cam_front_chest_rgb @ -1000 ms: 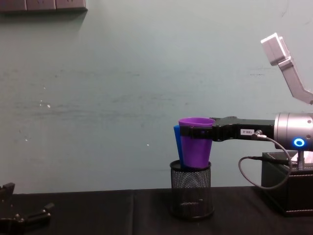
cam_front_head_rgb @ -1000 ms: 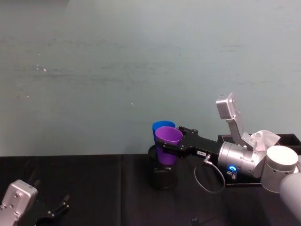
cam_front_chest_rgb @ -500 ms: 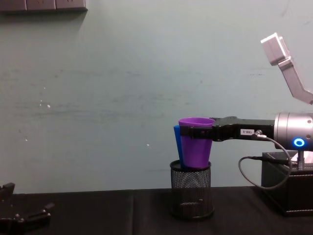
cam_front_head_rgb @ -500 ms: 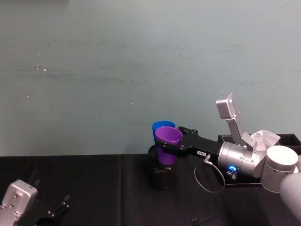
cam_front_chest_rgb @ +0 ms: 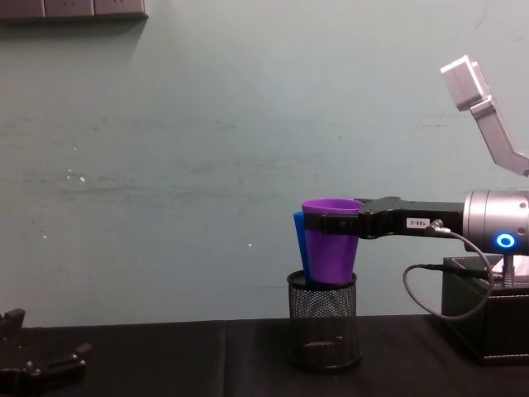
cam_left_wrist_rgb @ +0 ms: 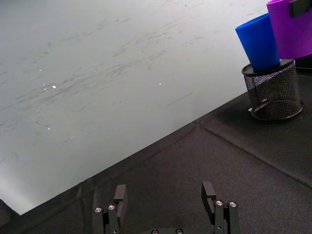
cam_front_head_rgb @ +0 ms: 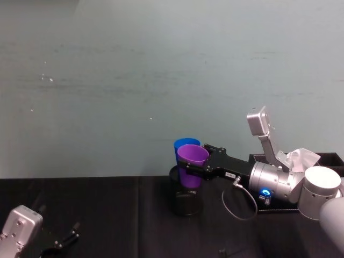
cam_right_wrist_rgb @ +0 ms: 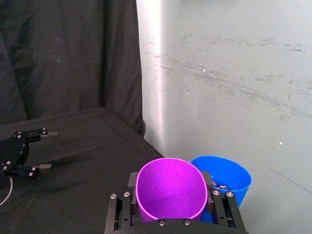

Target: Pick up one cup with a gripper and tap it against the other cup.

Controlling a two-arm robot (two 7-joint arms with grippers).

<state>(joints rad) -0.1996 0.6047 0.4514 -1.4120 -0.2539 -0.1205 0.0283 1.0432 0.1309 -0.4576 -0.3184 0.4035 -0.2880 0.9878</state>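
Note:
My right gripper (cam_front_head_rgb: 192, 167) (cam_front_chest_rgb: 331, 224) (cam_right_wrist_rgb: 169, 186) is shut on the purple cup (cam_front_head_rgb: 192, 155) (cam_front_chest_rgb: 332, 252) (cam_right_wrist_rgb: 169, 192), clamping it just below the rim and holding it upright. The cup's base hangs clear of the black mesh pen holder (cam_front_head_rgb: 186, 201) (cam_front_chest_rgb: 324, 329) (cam_left_wrist_rgb: 273, 95). The blue cup (cam_front_head_rgb: 185, 143) (cam_front_chest_rgb: 298, 248) (cam_right_wrist_rgb: 225, 178) (cam_left_wrist_rgb: 258, 41) stands tilted in that holder, right behind the purple cup (cam_left_wrist_rgb: 292, 29), and their sides appear to touch. My left gripper (cam_front_head_rgb: 62, 242) (cam_front_chest_rgb: 41, 368) (cam_left_wrist_rgb: 163, 195) rests open and low at the table's near left, far from the cups.
A black box (cam_front_head_rgb: 325, 159) (cam_front_chest_rgb: 488, 318) with white tissue sits at the right, behind my right arm. The pale green wall (cam_front_chest_rgb: 207, 165) rises close behind the pen holder. Black cloth (cam_left_wrist_rgb: 204, 161) covers the table between the left gripper and the holder.

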